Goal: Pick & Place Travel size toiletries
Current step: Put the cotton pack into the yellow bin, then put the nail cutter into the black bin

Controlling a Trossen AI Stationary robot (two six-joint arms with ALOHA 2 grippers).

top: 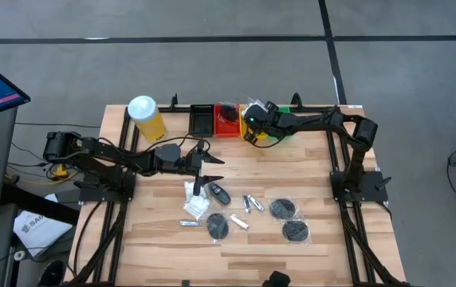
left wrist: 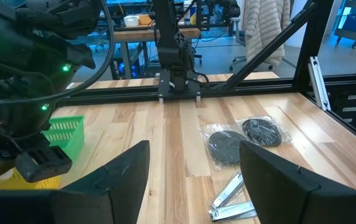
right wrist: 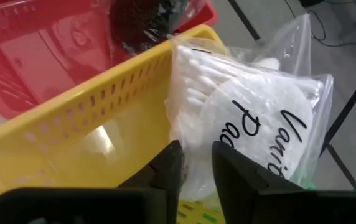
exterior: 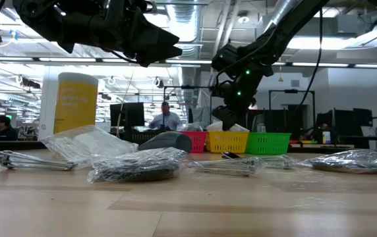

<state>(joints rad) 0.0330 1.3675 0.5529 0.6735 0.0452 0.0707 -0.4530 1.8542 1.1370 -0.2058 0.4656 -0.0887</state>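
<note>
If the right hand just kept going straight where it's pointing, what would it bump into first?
Probably the yellow tray. The right hand is opening around a white sachet just above it, though depth is hard to judge.

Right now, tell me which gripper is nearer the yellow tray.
Right. The right gripper hangs directly over the yellow tray, jaws opening around a white sachet. The left gripper is out over mid-table, well short of the trays.

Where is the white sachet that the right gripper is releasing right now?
The white sachet is between the right gripper's opening fingers, just over the yellow tray at the table's far edge, beside the red tray.
</note>
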